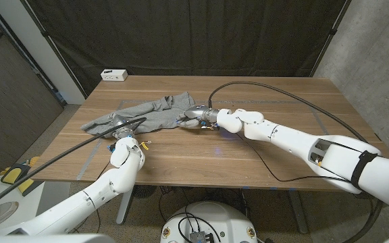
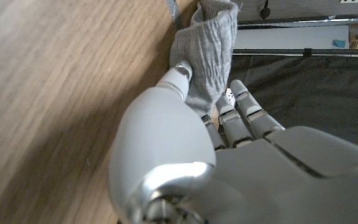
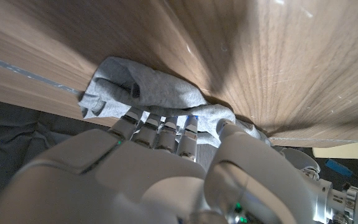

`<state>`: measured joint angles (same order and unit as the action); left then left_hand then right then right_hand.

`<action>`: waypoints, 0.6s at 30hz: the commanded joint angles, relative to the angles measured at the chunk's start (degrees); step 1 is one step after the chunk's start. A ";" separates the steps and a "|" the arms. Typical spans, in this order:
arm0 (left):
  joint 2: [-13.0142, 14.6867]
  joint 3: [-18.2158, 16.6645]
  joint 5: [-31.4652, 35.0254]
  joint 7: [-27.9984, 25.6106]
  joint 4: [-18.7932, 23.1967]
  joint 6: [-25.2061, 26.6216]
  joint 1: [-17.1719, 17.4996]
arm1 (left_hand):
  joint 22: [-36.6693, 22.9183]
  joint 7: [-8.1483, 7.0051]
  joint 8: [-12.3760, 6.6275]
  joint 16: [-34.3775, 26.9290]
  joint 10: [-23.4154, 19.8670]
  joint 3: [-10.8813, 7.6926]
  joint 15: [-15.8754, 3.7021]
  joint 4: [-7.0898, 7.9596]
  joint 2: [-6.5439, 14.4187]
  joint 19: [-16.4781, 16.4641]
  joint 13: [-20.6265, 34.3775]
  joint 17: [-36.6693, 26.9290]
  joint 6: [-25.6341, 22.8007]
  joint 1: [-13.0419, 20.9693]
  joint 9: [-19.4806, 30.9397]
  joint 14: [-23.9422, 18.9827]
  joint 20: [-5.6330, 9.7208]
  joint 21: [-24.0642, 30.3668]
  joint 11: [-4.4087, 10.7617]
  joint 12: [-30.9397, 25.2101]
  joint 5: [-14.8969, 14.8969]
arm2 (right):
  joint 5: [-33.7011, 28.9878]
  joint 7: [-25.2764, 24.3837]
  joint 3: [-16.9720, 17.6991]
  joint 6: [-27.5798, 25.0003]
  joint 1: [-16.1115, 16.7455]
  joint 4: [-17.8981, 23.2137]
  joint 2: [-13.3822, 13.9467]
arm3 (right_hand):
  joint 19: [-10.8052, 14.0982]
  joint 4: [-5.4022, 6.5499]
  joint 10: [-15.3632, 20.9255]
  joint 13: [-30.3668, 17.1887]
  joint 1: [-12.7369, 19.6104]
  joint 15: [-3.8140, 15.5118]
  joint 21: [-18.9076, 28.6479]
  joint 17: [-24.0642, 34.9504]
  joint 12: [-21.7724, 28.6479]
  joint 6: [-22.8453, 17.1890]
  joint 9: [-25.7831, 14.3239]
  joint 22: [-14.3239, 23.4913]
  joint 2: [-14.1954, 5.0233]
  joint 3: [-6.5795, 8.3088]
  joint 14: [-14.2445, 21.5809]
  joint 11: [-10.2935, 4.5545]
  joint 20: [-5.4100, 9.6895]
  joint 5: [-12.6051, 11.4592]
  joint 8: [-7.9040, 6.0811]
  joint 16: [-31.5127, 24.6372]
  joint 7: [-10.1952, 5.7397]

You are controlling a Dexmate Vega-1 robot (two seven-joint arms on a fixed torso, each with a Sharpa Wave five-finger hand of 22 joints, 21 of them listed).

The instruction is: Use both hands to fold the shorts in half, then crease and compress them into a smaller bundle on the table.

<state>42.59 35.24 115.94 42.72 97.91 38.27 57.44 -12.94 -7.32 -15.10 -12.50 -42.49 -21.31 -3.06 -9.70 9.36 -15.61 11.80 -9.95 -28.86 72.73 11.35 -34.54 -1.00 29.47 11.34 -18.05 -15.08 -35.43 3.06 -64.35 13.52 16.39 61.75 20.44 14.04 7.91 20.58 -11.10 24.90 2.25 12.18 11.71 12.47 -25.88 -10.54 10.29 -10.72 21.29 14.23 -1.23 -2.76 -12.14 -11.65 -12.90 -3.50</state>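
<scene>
A fold of soft grey knit lay in the closing left hand (image 2: 185, 143), and another was grasped by the right hand (image 1: 201, 116). The crumpled shorts (image 1: 140, 115) were spread between them on the wood-grain table (image 1: 262, 155), left of centre.

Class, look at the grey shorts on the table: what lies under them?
Under the shorts shows only the wooden table. The right hand grips an edge, and the left is closing on another; anything beneath the cloth's middle is covered.
</scene>
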 commanded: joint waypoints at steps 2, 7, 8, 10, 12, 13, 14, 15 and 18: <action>3.81 0.70 -2.69 -10.92 -3.18 -0.25 -0.78 | -0.97 -2.51 -5.78 -6.69 -12.30 1.84 -10.77 0.46 -0.25 -3.78 3.89 -3.63 -19.02 1.46 0.88 -13.62 2.38 5.31 0.46 -5.38 2.87 | 0.41 -0.64 -0.30 1.13 -0.67 -1.79 -0.38 | 0.47 0.06 0.36 -0.27 0.11 3.83 0.03 0.09 -0.29 -0.48 -0.20 0.09 0.62 0.63 0.58 -0.09 -0.32 -0.51 0.01 0.23 -0.18; 6.63 1.36 -2.74 -12.64 -2.12 -1.76 -1.32 | -2.00 -3.08 -9.35 -10.31 -14.76 4.79 -10.83 0.80 -0.78 -4.04 7.43 -6.48 -29.32 1.98 0.90 -16.71 4.71 9.20 -0.01 -7.09 4.89 | 0.48 -0.45 -0.44 1.28 -0.96 -2.23 -0.52 | 0.47 0.06 0.28 -0.27 0.03 3.81 0.02 0.07 -0.36 -0.49 -0.20 0.09 0.66 0.72 0.59 -0.09 -0.33 -0.50 0.04 0.27 -0.19; 7.46 1.50 -2.62 -13.59 -1.80 -2.04 -1.32 | -2.09 -2.85 -9.54 -10.49 -15.01 5.07 -10.84 0.81 -0.94 -3.99 7.78 -6.65 -30.01 1.97 0.82 -16.82 5.11 9.56 -0.03 -7.26 4.99 | 0.29 -0.59 -0.53 1.26 -1.01 -2.22 -0.53 | 0.47 0.06 0.28 -0.27 0.01 3.81 0.02 0.07 -0.36 -0.48 -0.20 0.09 0.67 0.74 0.59 -0.10 -0.33 -0.50 0.05 0.28 -0.18; 9.63 1.74 -2.36 -16.63 -1.04 -2.52 -1.04 | -2.17 -3.16 -9.73 -10.55 -15.24 5.30 -10.85 0.81 -1.05 -3.78 8.07 -6.69 -30.66 1.98 0.73 -16.87 5.27 9.83 -0.05 -7.40 5.05 | 0.50 -0.56 -0.57 1.36 -1.18 -2.79 -0.87 | 0.47 0.06 0.33 -0.27 -0.03 3.86 0.01 0.06 -0.36 -0.48 -0.20 0.09 0.69 0.77 0.58 -0.15 -0.33 -0.50 0.07 0.29 -0.19; 12.31 1.39 -4.05 -20.38 0.40 -3.49 -0.49 | -2.29 -3.67 -9.71 -10.32 -15.21 5.51 -10.87 0.82 -1.13 -3.14 8.35 -6.58 -30.86 2.02 0.65 -16.48 5.17 10.05 -0.17 -7.37 5.05 | 0.17 -1.30 -0.78 1.83 -1.33 -3.12 -0.99 | 0.47 0.06 0.38 -0.27 -0.04 3.86 0.01 0.06 -0.35 -0.48 -0.20 0.09 0.70 0.79 0.59 -0.19 -0.33 -0.49 0.08 0.30 -0.18; 13.99 1.01 -5.68 -22.25 1.51 -4.50 -0.15 | -2.32 -3.85 -9.67 -10.24 -15.17 5.55 -10.87 0.85 -1.10 -2.87 8.43 -6.54 -30.82 2.04 0.63 -16.34 5.08 10.10 -0.19 -7.33 5.02 | -0.10 -1.43 -0.89 1.62 -1.35 -3.00 -0.98 | 0.47 0.05 0.37 -0.27 -0.05 3.82 0.01 0.05 -0.36 -0.48 -0.20 0.09 0.72 0.81 0.60 -0.17 -0.33 -0.49 0.08 0.30 -0.18; 15.44 0.65 -6.94 -24.20 2.27 -5.12 0.16 | -2.44 -4.15 -9.88 -9.71 -15.08 5.67 -10.87 0.91 -1.01 -2.20 8.73 -6.29 -31.46 2.16 0.59 -15.47 4.85 10.40 -0.24 -7.20 4.89 | 0.68 -0.95 -0.80 2.32 -1.59 -3.89 -1.38 | 0.46 0.05 0.32 -0.27 -0.07 3.87 0.00 0.05 -0.39 -0.48 -0.20 0.09 0.73 0.82 0.59 -0.14 -0.33 -0.49 0.09 0.32 -0.18; 17.04 0.22 -8.41 -25.77 3.22 -6.15 0.41 | -2.48 -4.21 -9.92 -9.45 -15.04 5.73 -10.87 0.91 -1.03 -1.98 8.85 -6.17 -31.58 2.21 0.58 -15.06 4.76 10.52 -0.23 -7.15 4.85 | 0.63 -1.03 -0.91 2.39 -1.73 -4.19 -1.58 | 0.46 0.05 0.35 -0.27 -0.08 3.85 0.00 0.05 -0.38 -0.49 -0.20 0.09 0.73 0.84 0.63 -0.14 -0.33 -0.49 0.09 0.31 -0.20; 20.92 -0.95 -11.68 -28.66 5.36 -8.92 0.79 | -2.52 -4.25 -9.93 -8.78 -14.95 5.76 -10.88 1.02 -0.79 -1.01 9.13 -5.82 -31.67 2.38 0.56 -14.07 4.83 10.71 -0.04 -6.92 4.65 | 0.76 -0.97 -1.13 2.78 -1.99 -4.75 -1.90 | 0.47 0.04 0.37 -0.28 -0.12 3.86 -0.01 0.03 -0.39 -0.49 -0.20 0.09 0.76 0.89 0.63 -0.12 -0.34 -0.48 0.11 0.33 -0.19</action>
<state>51.87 36.30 112.24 26.91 97.69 35.57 56.91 -15.32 -11.27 -24.83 -21.66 -57.04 -15.95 -6.33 -8.71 8.50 -17.33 20.49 -15.96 -60.03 74.47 11.79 -49.32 2.30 39.65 11.33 -25.12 -10.34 -35.14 2.25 -64.90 14.92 15.32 59.23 19.68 14.35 7.90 20.57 -11.10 24.66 2.25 12.12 11.72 12.08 -25.90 -10.55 10.26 -10.49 21.76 14.23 -1.23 -3.07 -12.14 -11.64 -12.69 -3.48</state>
